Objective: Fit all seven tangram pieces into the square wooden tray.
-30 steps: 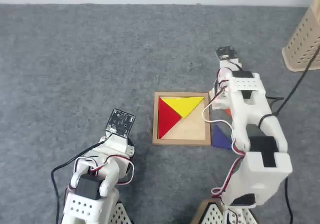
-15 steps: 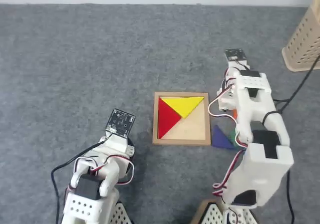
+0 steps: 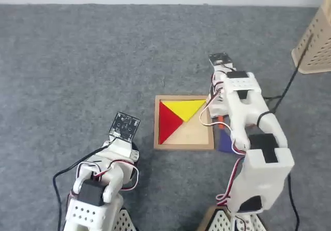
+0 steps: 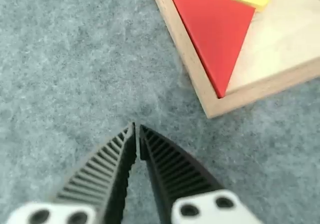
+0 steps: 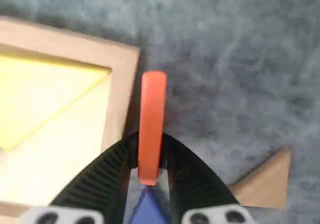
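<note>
At 3 o'clock of the tray (image 3: 183, 146), just off its rim, the right gripper (image 5: 150, 140) is clamping the orange piece (image 5: 152, 119) between both fingers. The piece is thin and flat with a rounded far end, and it is standing on edge. Its long axis is running straight out from the jaws toward 12 o'clock in the high view, parallel with the tray's 3 o'clock rim. It is sitting over the carpet (image 3: 77, 60) beside the rim, not inside the tray.

The tray is a square of light wood with a raised rim. A yellow triangle (image 3: 183, 108) is lying flat along its 12 o'clock side with the apex pointing to 6. A red triangle (image 3: 168, 121) is lying along the 9 o'clock side with the apex pointing to 3. The two are touching along a slanted edge, and the rest of the tray floor is showing bare wood.

A blue piece (image 3: 226, 143) is lying on the carpet at 4 o'clock of the tray, partly under the right arm. A tan triangle (image 5: 265, 184) is lying on the carpet near the right gripper.

The left gripper (image 4: 136, 131) is hanging over the carpet at 8 o'clock of the tray. Its fingers are almost touching and holding nothing.

Versus 0.5 s ago, the right arm is swinging in toward 9 o'clock, closer to the rim. The tray is sitting slightly further toward 9 o'clock. A green bit that was showing by the blue piece is now covered by the arm. The left arm is staying put.
</note>
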